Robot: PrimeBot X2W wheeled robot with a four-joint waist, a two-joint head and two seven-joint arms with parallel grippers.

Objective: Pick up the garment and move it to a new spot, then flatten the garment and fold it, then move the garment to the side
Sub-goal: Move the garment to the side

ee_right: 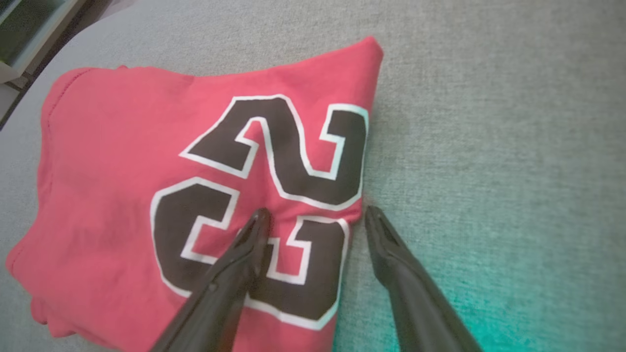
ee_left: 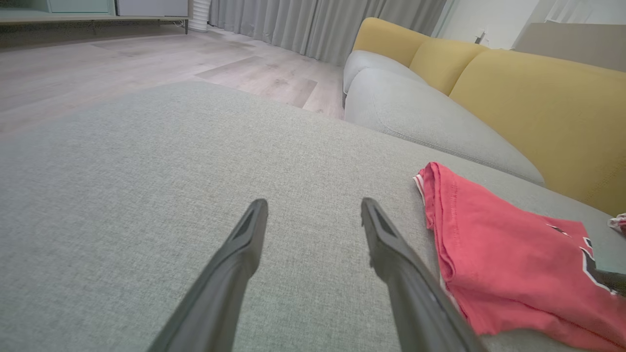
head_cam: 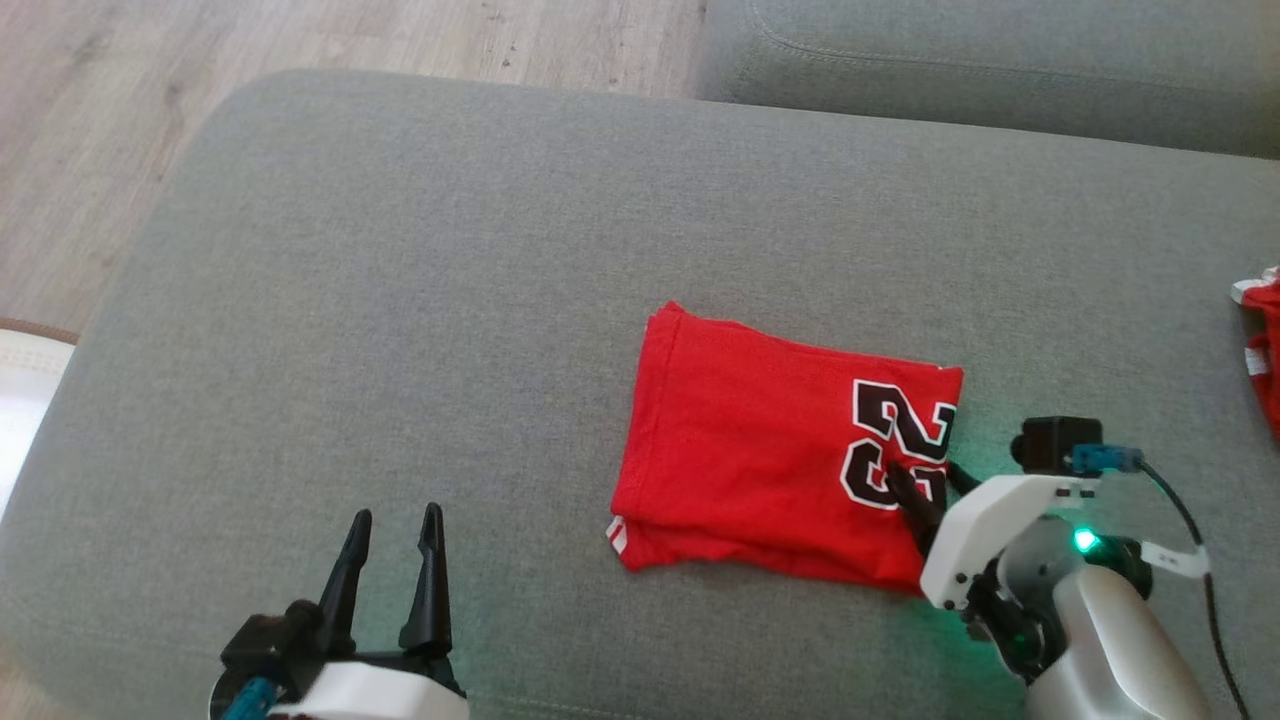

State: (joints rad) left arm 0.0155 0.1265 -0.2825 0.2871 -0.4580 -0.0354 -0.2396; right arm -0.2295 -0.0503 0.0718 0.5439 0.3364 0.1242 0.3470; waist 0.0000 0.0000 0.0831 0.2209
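So we've got the big grey sofa cushion point(head_cam: 400, 300) as the work surface, and the garment point(head_cam: 740, 450) looks already folded into a neat red rectangle, so we reckon the step in hand is the last one: shifting it off to the side. The right end effector point(ee_right: 315, 212) is fully released and straddles the garment's right edge. One finger sits on top of the black-and-white number print point(ee_right: 274, 161) and the other is just off the cloth on bare cushion. The left end effector point(head_cam: 396, 515) is also wide open with nothing in it, parked over bare cushion, with the garment off to its right and not touching. To do this well, we'd want the outer finger of the right one to slide low along the cushion and get under every layer before closing, not just pinch the top sheet, or the fold will probably peel open on the lift. Keep the carry low and slow too. There's also a second red piece point(head_cam: 1265, 350) well out beyond the right end effector, so we'd steer clear of it.
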